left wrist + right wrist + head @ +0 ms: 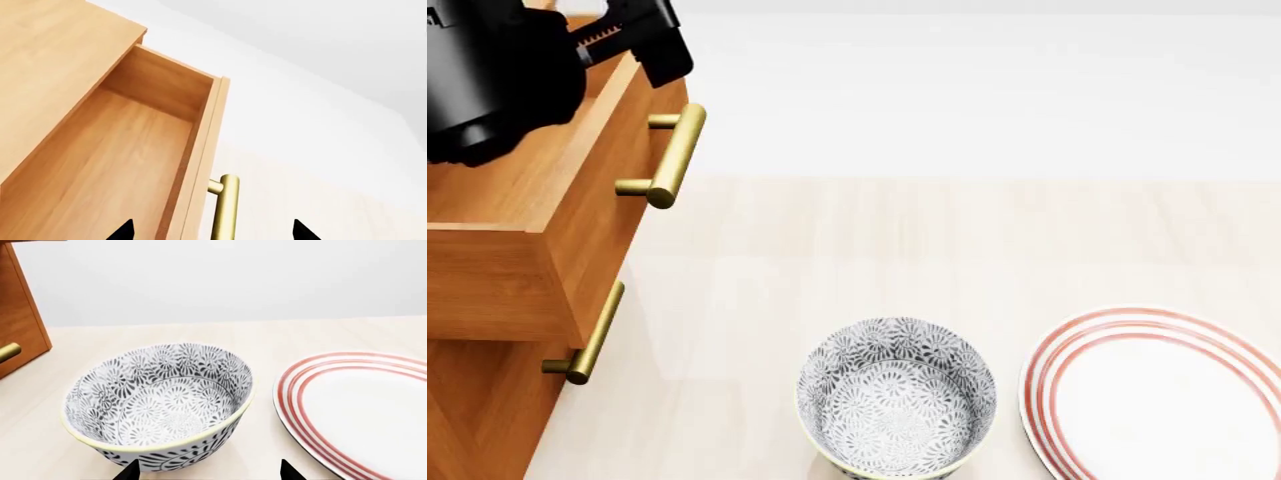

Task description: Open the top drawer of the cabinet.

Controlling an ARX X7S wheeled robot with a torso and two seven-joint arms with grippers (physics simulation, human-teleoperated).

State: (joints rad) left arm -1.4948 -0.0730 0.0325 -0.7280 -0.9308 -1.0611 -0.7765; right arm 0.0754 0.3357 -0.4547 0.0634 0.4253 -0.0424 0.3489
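My left gripper (pixel 210 231) is, open and holding nothing, over the orange-brown wooden top drawer, not around its rigid brass bar handle (pixel 225 210) (probably slippery).

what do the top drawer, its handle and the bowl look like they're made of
The top drawer looks like orange-brown wood with a smooth matte finish; faint grain lines run along its panels. Its bar handle looks like brushed brass: golden with a soft metallic sheen. The patterned bowl appears to be glazed ceramic, given its glossy surface and printed dark floral pattern, though a render leaves that open.
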